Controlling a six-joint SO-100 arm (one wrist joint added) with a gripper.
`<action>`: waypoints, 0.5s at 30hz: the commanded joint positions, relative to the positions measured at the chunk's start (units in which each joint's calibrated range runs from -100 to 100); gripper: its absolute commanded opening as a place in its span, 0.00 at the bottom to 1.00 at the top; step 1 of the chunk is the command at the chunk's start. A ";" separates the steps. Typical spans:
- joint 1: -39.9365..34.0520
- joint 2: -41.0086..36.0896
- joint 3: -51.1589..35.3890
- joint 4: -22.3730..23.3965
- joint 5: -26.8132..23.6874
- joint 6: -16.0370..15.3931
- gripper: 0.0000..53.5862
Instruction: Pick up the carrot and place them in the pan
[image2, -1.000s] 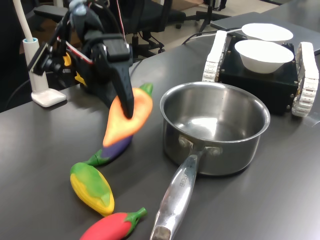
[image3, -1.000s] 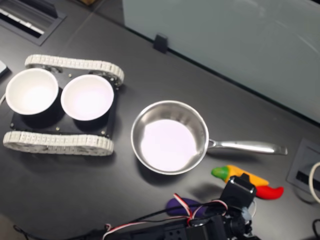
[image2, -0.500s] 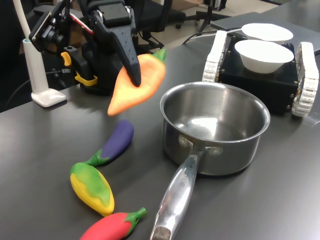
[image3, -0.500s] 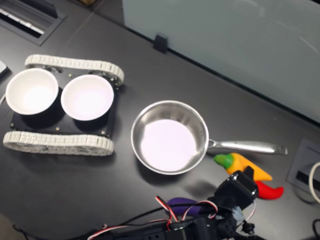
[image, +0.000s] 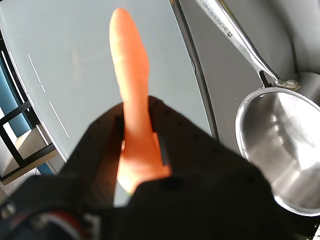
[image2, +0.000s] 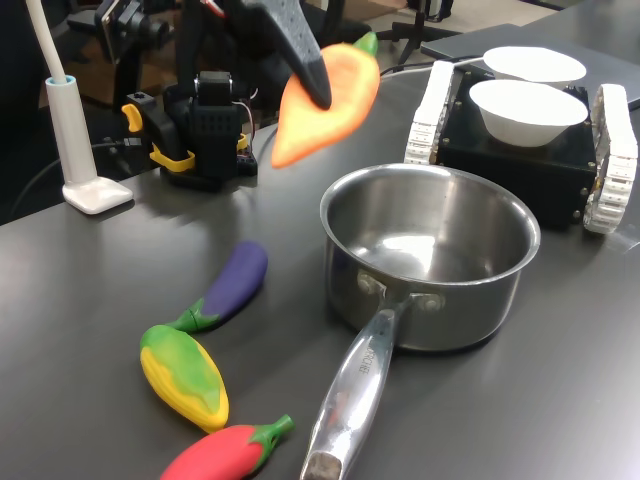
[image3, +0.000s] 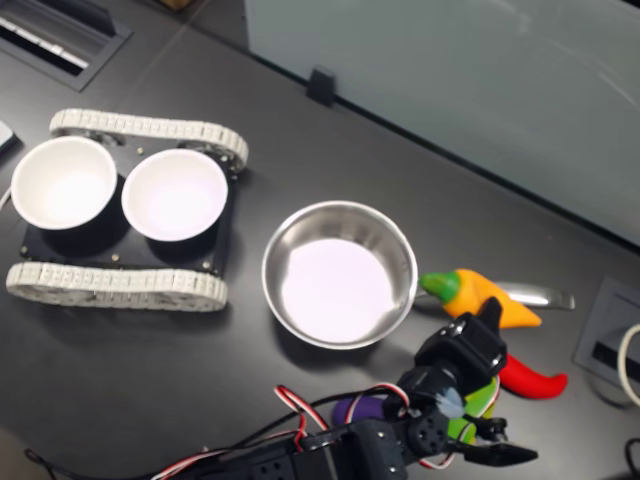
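Here, gripper (image2: 312, 85) pinching the carrot (image2: 325, 103) in the air, beside the pan (image2: 430, 255), above the table (image2: 120, 270).

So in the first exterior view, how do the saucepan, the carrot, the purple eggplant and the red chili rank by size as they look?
Largest to smallest, as they look:
1. Steel saucepan, by far.
2. Carrot, held up in the fingers.
3. Purple toy eggplant and red toy chili: unsure. The chili is cut off by the picture's edge and sits nearer the camera.
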 joint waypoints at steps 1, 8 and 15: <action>-1.86 -5.82 -0.98 -4.40 -1.37 -0.23 0.01; -9.08 -10.88 5.56 -6.28 -2.20 5.82 0.01; -16.65 -16.11 12.56 -8.66 -2.54 10.28 0.01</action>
